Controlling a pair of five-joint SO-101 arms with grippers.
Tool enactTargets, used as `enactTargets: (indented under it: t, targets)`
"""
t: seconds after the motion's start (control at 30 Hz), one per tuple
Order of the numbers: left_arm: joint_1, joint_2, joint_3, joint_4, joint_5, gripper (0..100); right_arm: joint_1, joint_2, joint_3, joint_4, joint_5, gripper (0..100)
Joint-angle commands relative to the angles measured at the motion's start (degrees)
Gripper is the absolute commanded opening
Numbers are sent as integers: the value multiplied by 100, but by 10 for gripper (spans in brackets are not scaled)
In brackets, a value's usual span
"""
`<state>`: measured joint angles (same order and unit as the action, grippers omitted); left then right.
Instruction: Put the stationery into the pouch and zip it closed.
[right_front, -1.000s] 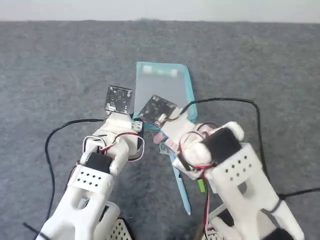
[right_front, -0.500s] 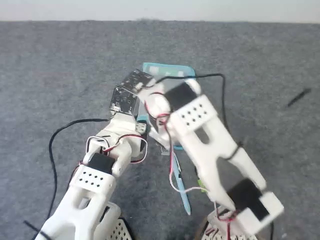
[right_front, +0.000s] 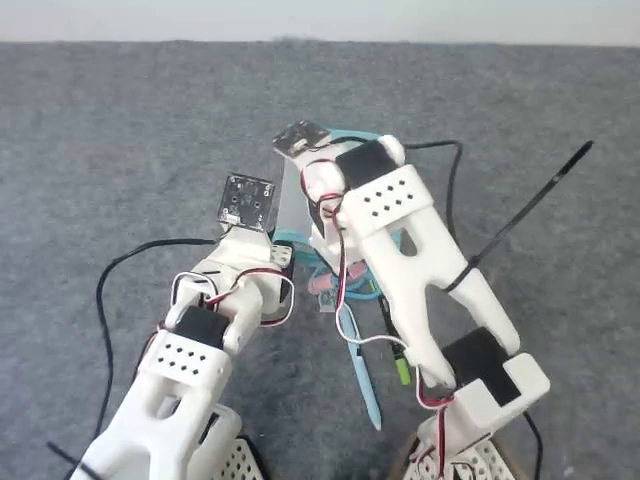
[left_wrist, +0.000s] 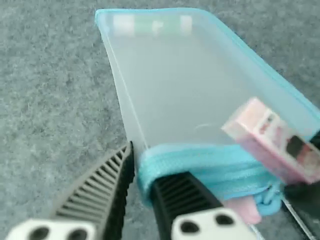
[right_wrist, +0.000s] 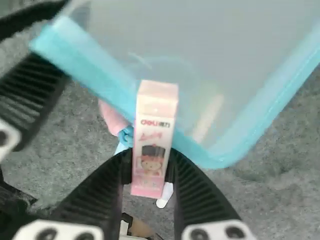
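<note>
A translucent pouch (left_wrist: 190, 85) with a blue zipper edge lies on the grey carpet with its open edge held up. My left gripper (left_wrist: 142, 172) is shut on the corner of its zipper edge (left_wrist: 200, 165). My right gripper (right_wrist: 149, 159) is shut on a pink eraser box (right_wrist: 152, 145) and holds it upright just above the pouch's (right_wrist: 200, 65) open edge; the box (left_wrist: 272, 140) also shows from the left wrist. In the high view the right arm (right_front: 390, 215) stretches over the pouch (right_front: 290, 200), with the left arm (right_front: 230, 290) beside it.
A blue pen (right_front: 362, 385) and a small green item (right_front: 402, 368) lie on the carpet near the arms' bases. Another pink item (right_wrist: 112, 117) sits by the pouch mouth. Black cables (right_front: 520, 215) trail around the arms. Open carpet spreads on all sides.
The right arm has moved a short way across from beside the pouch and now reaches over the pouch with the eraser box. The left arm has stayed in place at the pouch edge.
</note>
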<state>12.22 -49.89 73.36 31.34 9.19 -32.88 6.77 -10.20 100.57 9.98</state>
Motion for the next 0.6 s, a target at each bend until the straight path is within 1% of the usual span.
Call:
enactTargets:
  t: [0.0, 0.23, 0.3, 0.43, 0.57]
  targets:
    - [-492, -193, -268, -158, 220, 11, 233, -31, -132, 198, -70, 6]
    - [-624, -149, -321, -158, 378, 11, -154, -48, -123, 198, -18, 6]
    - [-633, -149, -321, -158, 527, 11, -312, -84, -132, 198, -9, 6]
    - [-747, -149, -321, -167, 615, 11, -664, -567, -62, 233, 193, 6]
    - [-1020, -149, -338, -167, 809, 10, -848, -1095, 475, 207, 290, 6]
